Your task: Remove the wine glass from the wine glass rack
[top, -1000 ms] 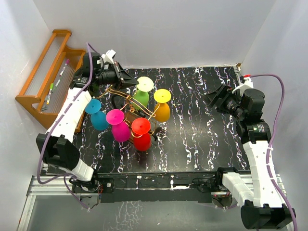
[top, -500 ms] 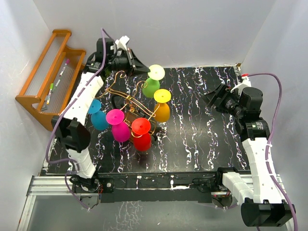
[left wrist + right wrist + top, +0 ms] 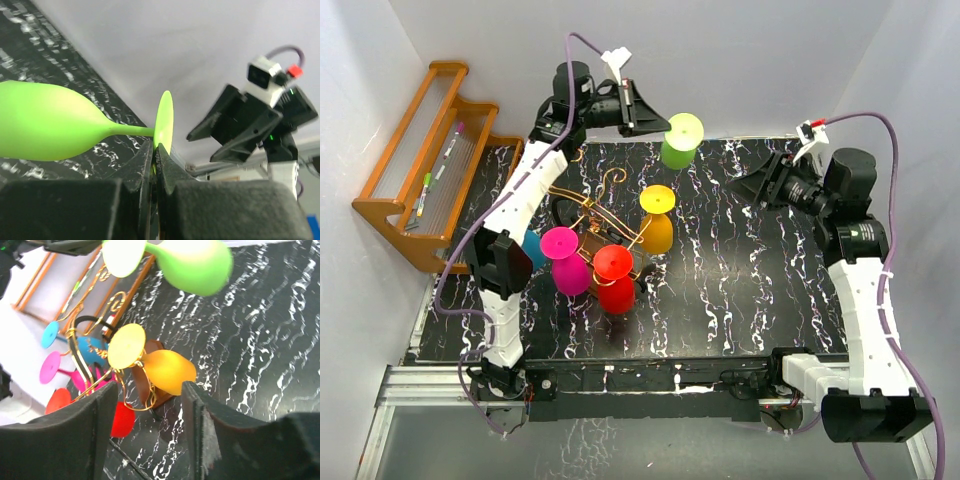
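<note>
My left gripper (image 3: 655, 118) is shut on the foot of a lime-green wine glass (image 3: 678, 142) and holds it in the air at the back of the table, clear of the rack. The left wrist view shows the glass (image 3: 45, 127) lying sideways, its foot rim pinched between the fingers (image 3: 140, 162). The golden wire wine glass rack (image 3: 595, 215) stands on its dark base at left centre, with yellow (image 3: 657, 222), red (image 3: 615, 280), pink (image 3: 565, 262) and blue (image 3: 525, 250) glasses hanging on it. My right gripper (image 3: 748, 187) is open and empty, in the air at right, facing the rack (image 3: 107, 340).
An orange-brown stepped wooden shelf (image 3: 415, 150) with pens stands off the table's back left. The black marbled tabletop (image 3: 740, 290) stretches right of the rack. White walls close in the back and both sides.
My left gripper has lifted the green glass up and to the right, off the rack's back arm. My right arm has risen a little.
</note>
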